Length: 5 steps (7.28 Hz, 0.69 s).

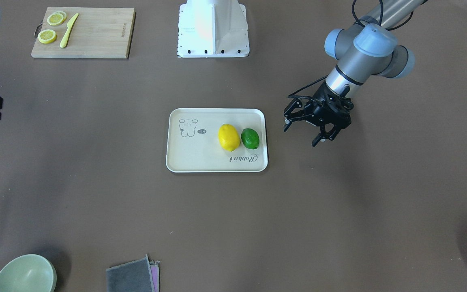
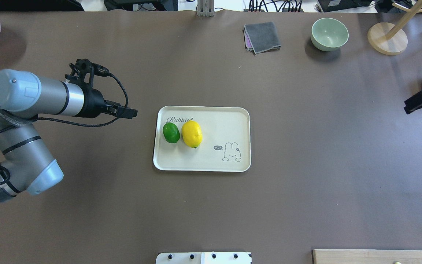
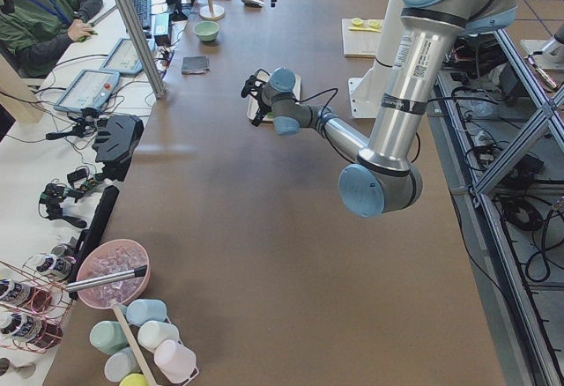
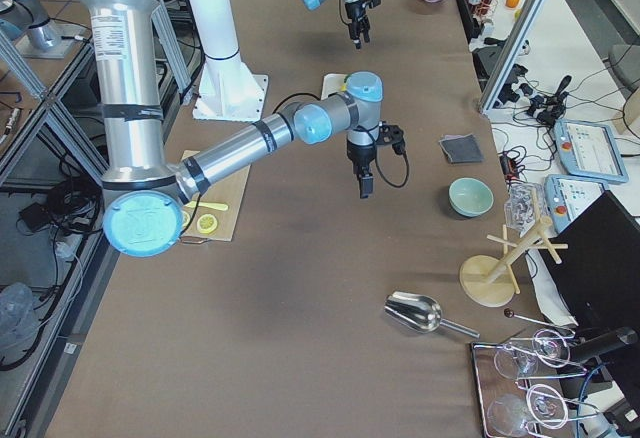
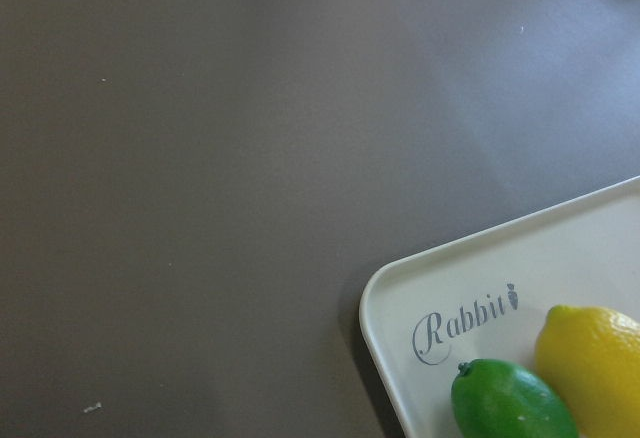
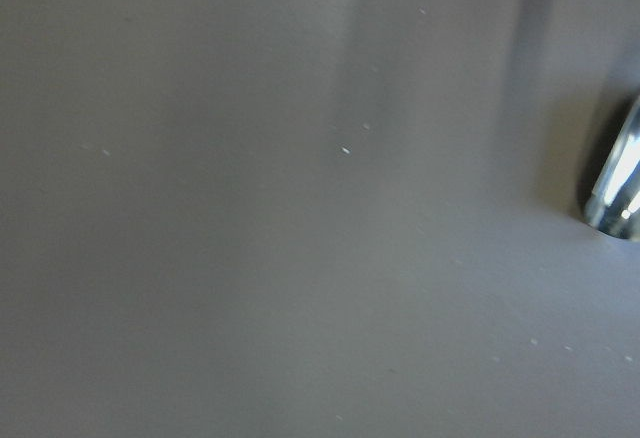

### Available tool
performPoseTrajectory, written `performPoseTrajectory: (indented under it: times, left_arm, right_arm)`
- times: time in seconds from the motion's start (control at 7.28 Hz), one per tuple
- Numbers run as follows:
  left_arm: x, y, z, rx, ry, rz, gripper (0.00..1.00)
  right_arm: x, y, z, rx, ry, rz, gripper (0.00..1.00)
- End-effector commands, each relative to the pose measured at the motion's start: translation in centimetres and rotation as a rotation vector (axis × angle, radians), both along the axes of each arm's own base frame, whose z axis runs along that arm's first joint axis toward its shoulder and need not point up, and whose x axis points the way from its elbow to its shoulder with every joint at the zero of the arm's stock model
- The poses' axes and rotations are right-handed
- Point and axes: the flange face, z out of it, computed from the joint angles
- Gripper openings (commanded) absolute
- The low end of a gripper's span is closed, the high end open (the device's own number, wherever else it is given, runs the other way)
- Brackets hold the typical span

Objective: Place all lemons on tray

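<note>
Bare tray [image 2: 211, 123] floor between yellow lemon [image 2: 191, 134] and rabbit drawing [image 2: 232, 152]; green lemon [image 2: 171, 132] just beside the yellow.

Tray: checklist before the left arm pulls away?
1. Yellow lemon inside the tray rim: ok.
2. Green lemon inside the rim, beside the yellow one: ok.
3. Left jaws open and empty: ok.
4. Left jaws off to the tray's side, apart from both fruits: ok.
5. Right jaws, at the table's far end, open: ok.

Robotics lab: aluminium framing [image 3: 134, 29], teach pendants [image 3: 88, 92].
</note>
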Motion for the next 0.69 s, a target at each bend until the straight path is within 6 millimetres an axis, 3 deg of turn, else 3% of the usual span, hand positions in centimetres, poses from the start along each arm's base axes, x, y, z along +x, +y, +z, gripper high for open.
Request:
performPoseTrajectory:
  times: [0.0,0.14,0.27,0.41,0.55]
  left_arm:
    - [-9.3,-5.0,1.9,0.012,-0.072,0.084,0.99]
    - [-13.1,-6.8,2.8,0.034,-0.125,0.106,0.99]
    - [-19.2,-9.0,3.9,0.02,-0.168,0.116,0.99]
    - [-25.3,-10.8,5.9,0.069,-0.268,0.163,0.99]
    - [-30.8,-11.2,9.2,0.122,-0.367,0.23,0.99]
  right_arm:
    - [9.8,3.6,7.6,0.015,-0.012,-0.071,1.0]
    - [12.9,4.3,10.3,0.012,-0.064,-0.075,1.0]
    - [13.9,7.0,13.8,-0.044,-0.105,-0.078,1.0]
    - [14.0,7.8,14.9,-0.075,-0.114,-0.07,1.0]
    - [14.0,8.0,16.6,-0.109,-0.118,-0.068,1.0]
